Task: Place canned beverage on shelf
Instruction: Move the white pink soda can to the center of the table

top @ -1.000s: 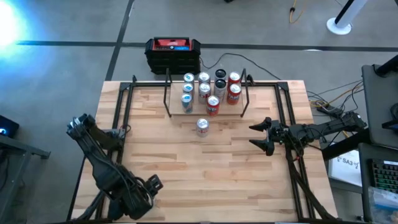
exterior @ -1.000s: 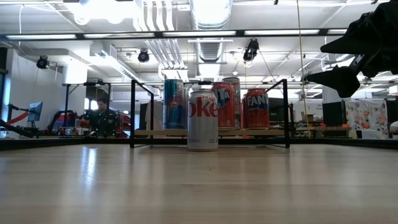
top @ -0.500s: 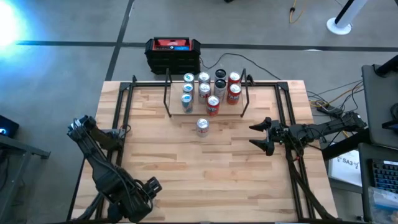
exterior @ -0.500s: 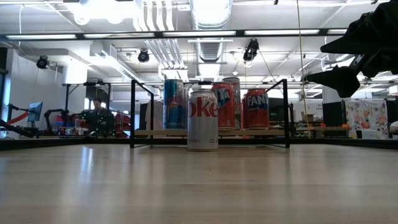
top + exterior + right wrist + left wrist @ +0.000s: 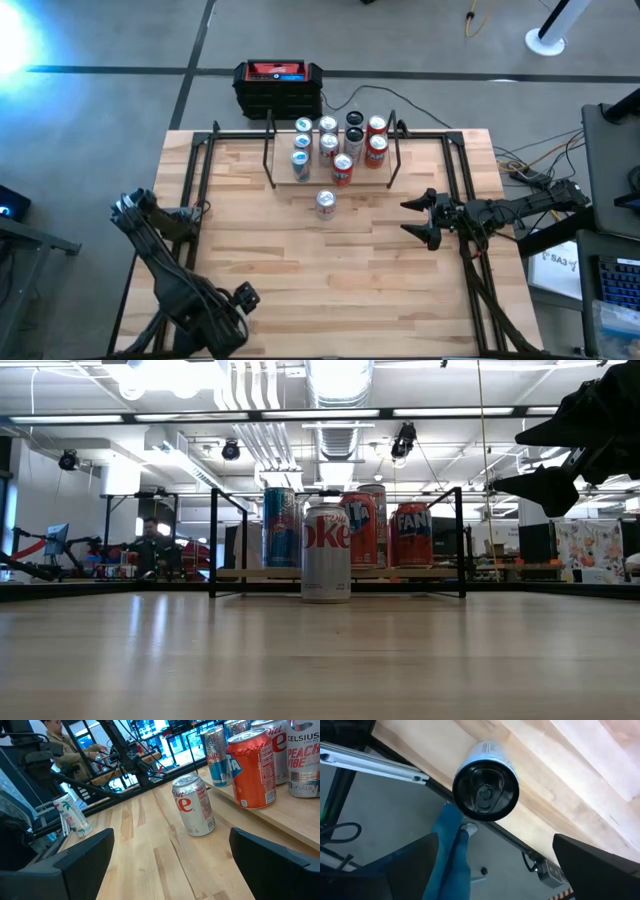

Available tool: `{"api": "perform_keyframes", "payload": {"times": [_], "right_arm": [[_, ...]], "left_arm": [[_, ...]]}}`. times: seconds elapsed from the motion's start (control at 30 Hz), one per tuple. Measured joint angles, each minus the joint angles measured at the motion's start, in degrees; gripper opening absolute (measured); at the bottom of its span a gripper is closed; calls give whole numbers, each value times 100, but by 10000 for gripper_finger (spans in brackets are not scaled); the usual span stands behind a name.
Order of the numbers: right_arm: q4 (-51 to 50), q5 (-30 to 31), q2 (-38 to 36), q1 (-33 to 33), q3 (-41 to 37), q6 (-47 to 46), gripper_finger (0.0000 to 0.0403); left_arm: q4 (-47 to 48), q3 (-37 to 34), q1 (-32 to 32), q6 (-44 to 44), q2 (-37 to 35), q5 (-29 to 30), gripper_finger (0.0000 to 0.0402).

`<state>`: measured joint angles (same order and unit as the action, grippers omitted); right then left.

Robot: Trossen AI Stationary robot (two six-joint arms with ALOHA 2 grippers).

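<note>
So the silver Diet Coke can (image 5: 325, 204) stands upright on the table just in front of the shelf (image 5: 283, 181), not yet gripped, so the task looks to be at the reach. The right gripper (image 5: 412, 218) hovers to the can's right, spread wide and empty, and stays still. The left gripper (image 5: 243, 297) reaches for another can near the front edge, also wide and holding nothing.

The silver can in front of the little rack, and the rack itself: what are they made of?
The silver can looks like thin aluminium: a shiny printed wall and a bright metal top with a pull tab. The rack seems to be a pale wood board, matte, held by thin black posts, probably painted metal.
</note>
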<state>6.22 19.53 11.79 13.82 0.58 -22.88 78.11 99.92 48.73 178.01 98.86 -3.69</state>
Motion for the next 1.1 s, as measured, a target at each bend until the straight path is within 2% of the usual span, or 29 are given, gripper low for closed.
{"api": "perform_keyframes", "payload": {"times": [0.3, 0.77, 0.97, 1.1], "right_arm": [[2, 0, 0, 0, 1, -1, 380], [0, 0, 0, 1, 1, -1, 380], [0, 0, 0, 1, 1, 1, 380], [1, 0, -1, 2, 2, 0, 380]], "left_arm": [[-7, -36, 120, 139, 117, 29, 373], [-326, -713, 160, 134, 148, 176, 373], [-932, -1155, 160, 180, 148, 171, 373], [-957, -1221, 160, 189, 139, 209, 370]]}}
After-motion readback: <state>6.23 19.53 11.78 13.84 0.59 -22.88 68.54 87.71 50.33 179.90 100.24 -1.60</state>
